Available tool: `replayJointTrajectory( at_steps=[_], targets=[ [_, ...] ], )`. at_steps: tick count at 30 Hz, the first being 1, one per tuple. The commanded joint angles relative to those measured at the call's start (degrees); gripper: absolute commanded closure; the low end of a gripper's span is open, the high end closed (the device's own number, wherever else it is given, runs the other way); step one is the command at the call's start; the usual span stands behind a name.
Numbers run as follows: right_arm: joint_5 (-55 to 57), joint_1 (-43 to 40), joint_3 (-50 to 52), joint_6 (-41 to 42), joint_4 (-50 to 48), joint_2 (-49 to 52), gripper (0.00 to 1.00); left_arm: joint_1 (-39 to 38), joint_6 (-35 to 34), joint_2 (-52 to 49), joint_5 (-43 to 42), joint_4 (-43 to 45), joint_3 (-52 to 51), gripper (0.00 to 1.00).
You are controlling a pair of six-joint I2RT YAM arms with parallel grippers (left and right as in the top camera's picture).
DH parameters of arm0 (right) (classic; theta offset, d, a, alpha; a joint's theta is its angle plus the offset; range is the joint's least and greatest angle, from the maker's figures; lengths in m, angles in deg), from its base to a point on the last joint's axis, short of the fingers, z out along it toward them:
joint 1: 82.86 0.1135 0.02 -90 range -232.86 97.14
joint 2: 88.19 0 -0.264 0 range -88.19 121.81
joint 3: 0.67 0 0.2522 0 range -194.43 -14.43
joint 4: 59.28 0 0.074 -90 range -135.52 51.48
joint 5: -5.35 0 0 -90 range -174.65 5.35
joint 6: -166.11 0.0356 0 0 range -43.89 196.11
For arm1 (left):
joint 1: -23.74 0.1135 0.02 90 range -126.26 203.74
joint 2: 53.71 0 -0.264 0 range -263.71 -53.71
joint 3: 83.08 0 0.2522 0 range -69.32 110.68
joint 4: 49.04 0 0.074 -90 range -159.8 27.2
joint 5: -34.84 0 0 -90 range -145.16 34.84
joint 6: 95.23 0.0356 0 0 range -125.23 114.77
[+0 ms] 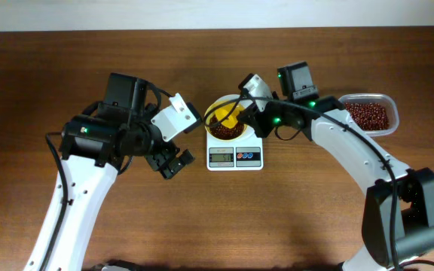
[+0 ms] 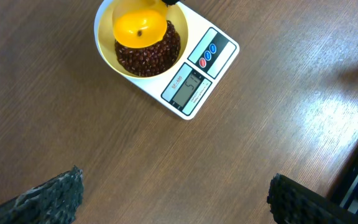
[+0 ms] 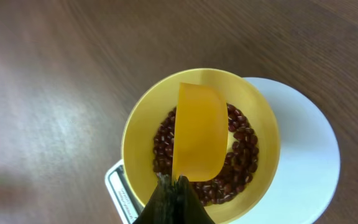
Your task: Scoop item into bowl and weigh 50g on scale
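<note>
The pale yellow bowl [image 1: 225,122] stands on the white scale [image 1: 234,156] and holds a layer of dark reddish-brown beans [image 3: 240,163]. My right gripper [image 3: 178,186] is shut on the bright yellow scoop [image 3: 199,132] and holds it tipped over the bowl. In the left wrist view the scoop [image 2: 140,27] has one bean in it above the beans [image 2: 153,56], and the scale [image 2: 197,71] display [image 2: 189,87] shows digits. My left gripper [image 2: 176,199] is open and empty above bare wood, left of the scale.
A clear plastic tub [image 1: 368,114] with more beans stands at the right, behind my right arm. The brown wooden table [image 1: 292,218] stretches around the scale.
</note>
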Motion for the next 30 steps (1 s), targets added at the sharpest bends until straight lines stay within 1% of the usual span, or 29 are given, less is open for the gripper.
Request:
replayJointTrajectory(
  at_steps=[1, 7, 13, 19, 22, 25, 27, 30],
  targets=[
    [-8.57, -1.95, -0.76, 4.55, 0.04, 0.02, 0.96, -0.07, 0.48, 0.20, 0.02, -0.04, 0.00, 0.01],
    [-19.21, -6.01, -0.76, 11.54, 0.02, 0.02, 0.96, -0.07, 0.48, 0.20, 0.02, -0.04, 0.00, 0.01],
    [-25.70, -8.41, -0.76, 11.69, 0.02, 0.02, 0.96, -0.07, 0.48, 0.20, 0.02, -0.04, 0.00, 0.01],
    [-25.86, -8.68, -0.76, 11.65, 0.00, 0.02, 0.96, -0.07, 0.48, 0.20, 0.02, -0.04, 0.00, 0.01],
    [-23.06, -8.57, -0.76, 11.63, 0.04, 0.04, 0.96, -0.07, 0.48, 0.20, 0.02, -0.04, 0.00, 0.01],
    [-14.29, -7.96, -0.76, 11.13, 0.00, 0.04, 0.96, -0.07, 0.48, 0.20, 0.02, -0.04, 0.00, 0.01],
    [-9.31, -6.93, -0.76, 8.81, 0.13, 0.04, 0.96, -0.07, 0.48, 0.20, 0.00, -0.04, 0.00, 0.01],
    [-3.74, -5.11, -0.76, 7.45, 0.50, 0.04, 0.96, -0.07, 0.48, 0.20, 0.02, -0.04, 0.00, 0.01]
  ],
)
